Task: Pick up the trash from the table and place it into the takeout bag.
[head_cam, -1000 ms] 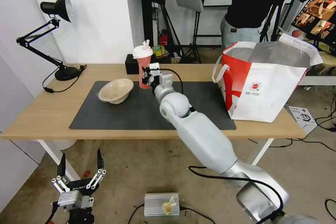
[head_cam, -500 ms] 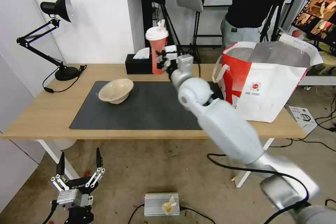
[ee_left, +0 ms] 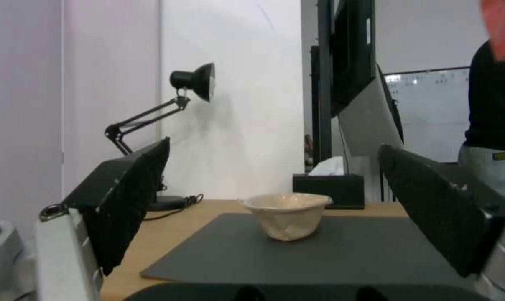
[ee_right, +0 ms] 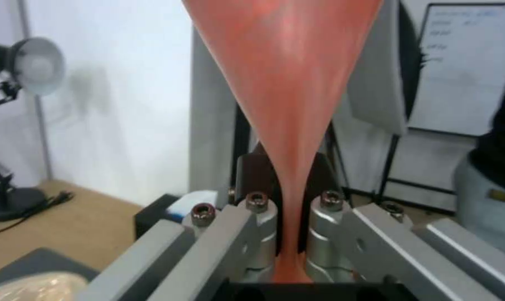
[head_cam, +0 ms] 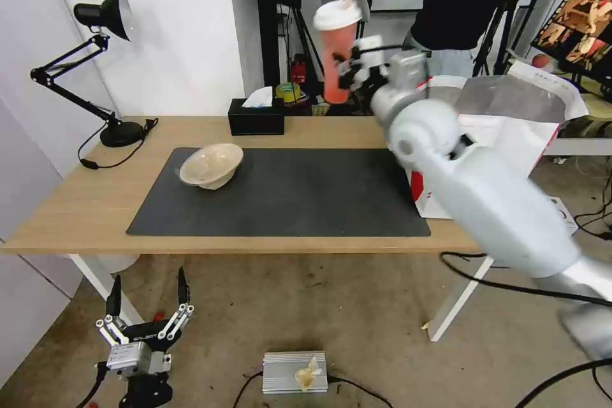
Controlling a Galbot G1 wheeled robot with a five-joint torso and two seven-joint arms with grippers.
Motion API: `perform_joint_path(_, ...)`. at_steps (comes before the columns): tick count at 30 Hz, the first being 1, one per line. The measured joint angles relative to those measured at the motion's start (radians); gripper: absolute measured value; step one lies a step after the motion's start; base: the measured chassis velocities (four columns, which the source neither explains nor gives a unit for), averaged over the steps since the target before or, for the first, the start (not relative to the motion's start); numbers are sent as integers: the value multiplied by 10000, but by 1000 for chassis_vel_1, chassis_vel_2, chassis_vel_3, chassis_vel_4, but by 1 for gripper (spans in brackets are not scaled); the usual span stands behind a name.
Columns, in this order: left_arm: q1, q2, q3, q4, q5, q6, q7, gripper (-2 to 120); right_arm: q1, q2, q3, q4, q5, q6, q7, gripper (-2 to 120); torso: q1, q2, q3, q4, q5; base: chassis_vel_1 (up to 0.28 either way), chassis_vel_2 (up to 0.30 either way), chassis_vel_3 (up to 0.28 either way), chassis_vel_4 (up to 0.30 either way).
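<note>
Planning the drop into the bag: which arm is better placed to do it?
Right, likely. The right gripper is shut on the red cup, raised just beside the takeout bag. The left gripper hangs open in front of the table.

A red cup (head_cam: 335, 57) with white lid, a beige bowl (head_cam: 211, 165), a dark grey mat (head_cam: 287, 197).

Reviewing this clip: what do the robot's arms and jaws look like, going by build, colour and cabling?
The right arm is glossy light-grey shells with a rounded joint and a black cable alongside. The right gripper has silver bolted linkages and dark jaws. The left gripper has long black jaws, silver linkages and a black body with white lettering.
</note>
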Motion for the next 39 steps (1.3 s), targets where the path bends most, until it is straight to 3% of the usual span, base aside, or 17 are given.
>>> perform_joint_path(10, -23, 46, 121, -107, -4, 0, 2, 100, 1073, -1695, 118, 424, 1297, -170, 371, 3, 0, 0, 0, 1, 1, 0, 0, 0, 0)
perform_joint_path(21, -146, 98, 32, -152, -108, 31, 6, 100, 1458, -2960, 248, 278, 1529, -404, 249, 3, 0, 0, -1, 0, 0, 0, 0, 0, 0)
perform_joint_path(39, -69, 61, 37, -215, -7, 35, 6, 100, -991, -4191, 2195, 17, 878, -472, -715, 3, 1, 0, -1, -1, 1, 0, 0, 0, 0)
